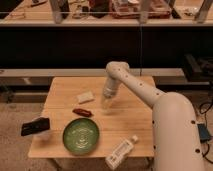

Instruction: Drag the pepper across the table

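Observation:
A small red pepper (pixel 82 112) lies on the wooden table (pixel 130 120), left of centre, just above the green bowl. My gripper (pixel 106 104) hangs from the white arm over the middle of the table, to the right of the pepper and apart from it. It holds nothing that I can see.
A green bowl (pixel 81 135) sits at the front left. A white sponge-like block (pixel 85 96) lies behind the pepper. A black object (pixel 35 126) sits at the left edge. A white bottle (pixel 121 151) lies at the front edge. Shelving stands behind the table.

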Tool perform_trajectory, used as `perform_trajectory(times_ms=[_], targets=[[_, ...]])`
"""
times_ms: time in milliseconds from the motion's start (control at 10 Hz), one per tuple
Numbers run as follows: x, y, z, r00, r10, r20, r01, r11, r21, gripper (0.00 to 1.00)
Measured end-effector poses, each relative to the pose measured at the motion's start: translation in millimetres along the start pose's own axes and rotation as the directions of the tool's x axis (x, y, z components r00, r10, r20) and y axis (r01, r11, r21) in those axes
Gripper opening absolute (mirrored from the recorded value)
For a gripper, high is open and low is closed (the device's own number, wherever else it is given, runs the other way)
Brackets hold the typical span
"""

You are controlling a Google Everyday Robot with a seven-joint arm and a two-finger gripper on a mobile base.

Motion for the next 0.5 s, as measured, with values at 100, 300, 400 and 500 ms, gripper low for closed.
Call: perform_trajectory(times_ms=[100, 300, 400, 500], targets=[[-4, -3, 0, 1.000, 0.000, 0.001, 0.000, 1.000, 0.000, 0.45], [-19, -6, 6, 1.000, -0.001, -0.002, 0.001, 1.000, -0.016, 0.45], [-22, -5, 7, 1.000, -0.002, -0.003, 0.002, 1.000, -0.015, 0.45], [-22, 1, 7, 1.000, 0.000, -0.004, 0.000, 1.000, -0.014, 0.45]])
